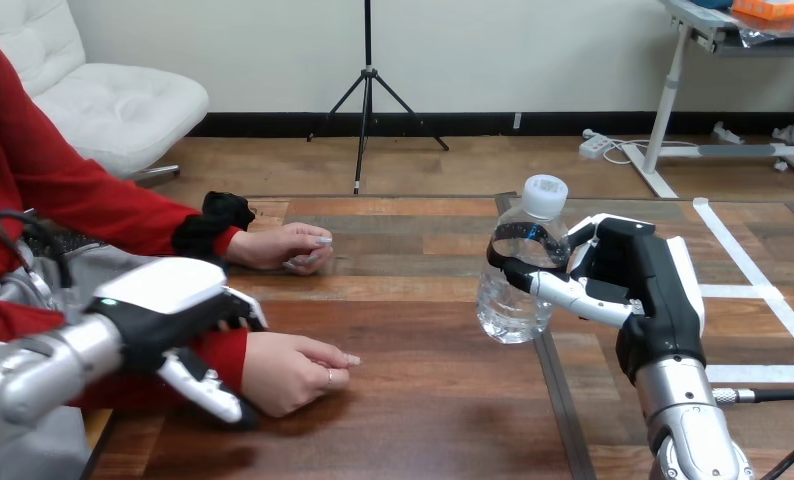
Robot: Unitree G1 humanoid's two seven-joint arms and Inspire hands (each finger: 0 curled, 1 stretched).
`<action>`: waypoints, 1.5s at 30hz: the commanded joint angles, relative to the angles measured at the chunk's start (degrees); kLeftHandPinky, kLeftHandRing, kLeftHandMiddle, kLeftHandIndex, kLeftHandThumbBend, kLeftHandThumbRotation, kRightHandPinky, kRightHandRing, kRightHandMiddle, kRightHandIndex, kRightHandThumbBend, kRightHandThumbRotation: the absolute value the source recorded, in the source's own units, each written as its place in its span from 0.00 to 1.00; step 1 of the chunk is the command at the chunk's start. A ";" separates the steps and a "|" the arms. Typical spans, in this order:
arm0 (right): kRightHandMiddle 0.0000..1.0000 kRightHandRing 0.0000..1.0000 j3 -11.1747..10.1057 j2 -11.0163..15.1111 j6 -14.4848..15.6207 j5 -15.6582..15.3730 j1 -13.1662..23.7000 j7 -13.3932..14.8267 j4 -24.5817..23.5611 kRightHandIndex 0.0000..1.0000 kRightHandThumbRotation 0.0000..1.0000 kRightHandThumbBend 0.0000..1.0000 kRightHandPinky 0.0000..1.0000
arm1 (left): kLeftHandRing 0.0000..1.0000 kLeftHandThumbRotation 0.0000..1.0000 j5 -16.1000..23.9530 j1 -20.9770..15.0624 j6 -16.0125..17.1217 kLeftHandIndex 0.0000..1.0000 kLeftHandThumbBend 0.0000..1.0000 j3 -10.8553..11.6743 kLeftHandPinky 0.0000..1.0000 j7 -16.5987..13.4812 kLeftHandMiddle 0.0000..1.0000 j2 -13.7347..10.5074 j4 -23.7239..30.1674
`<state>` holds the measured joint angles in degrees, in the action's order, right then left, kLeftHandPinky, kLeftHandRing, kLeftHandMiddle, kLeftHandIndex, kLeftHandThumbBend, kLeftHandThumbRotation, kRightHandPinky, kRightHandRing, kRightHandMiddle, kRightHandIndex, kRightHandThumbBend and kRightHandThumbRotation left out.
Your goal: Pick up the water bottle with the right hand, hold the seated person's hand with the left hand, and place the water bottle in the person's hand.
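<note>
— On the right side of the table (423, 420), what is the right hand (635, 285) doing?

— It grasps the water bottle (511, 305). Its fingers (565, 290) wrap round the bottle's upper part from the right, below the white cap (545, 192). The bottle stands upright, near the table's middle seam. I cannot tell whether its base rests on the wood or hangs just above it.

— And the left hand (163, 300)?

— It is at the near left, half open around the person's wrist. Its fingers curl over the red sleeve (223, 350) from the far side, and its thumb (211, 392) lies along the near side, so the wrist sits between them.

— Where are the person's hands?

— The person's near hand (293, 372) lies palm down on the table, just right of the left hand, fingers loosely bent, holding nothing. The person's far hand (285, 246) rests on the wood further back, apart from both robot hands. The bottle is well to the right of both.
</note>
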<state>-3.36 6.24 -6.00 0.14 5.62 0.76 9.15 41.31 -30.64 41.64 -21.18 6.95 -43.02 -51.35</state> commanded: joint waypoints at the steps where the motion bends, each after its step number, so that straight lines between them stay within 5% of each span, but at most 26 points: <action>1: 0.10 0.06 -0.53 -0.94 -0.52 0.93 4.26 0.46 -4.14 0.09 0.00 0.47 0.02 | 0.58 0.44 -0.17 -1.19 -1.15 0.66 1.00 -0.12 0.52 -2.30 0.63 1.36 1.92; 20: 0.10 0.07 -0.58 -2.01 0.44 0.70 4.04 1.11 -5.13 0.10 0.00 0.48 0.04 | 0.53 0.48 0.90 -2.01 -2.35 0.63 1.00 -2.57 0.47 -4.56 0.58 4.10 -0.19; 45: 0.11 0.07 -1.56 -1.82 0.19 1.70 3.83 0.61 -5.83 0.10 0.00 0.49 0.03 | 0.46 0.44 1.40 -3.03 -0.33 0.58 1.00 -3.43 0.38 -5.35 0.52 3.43 -3.14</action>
<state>-3.74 4.42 -4.71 0.36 5.62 1.45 7.69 43.11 -30.42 40.53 -24.51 2.69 -39.12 -53.31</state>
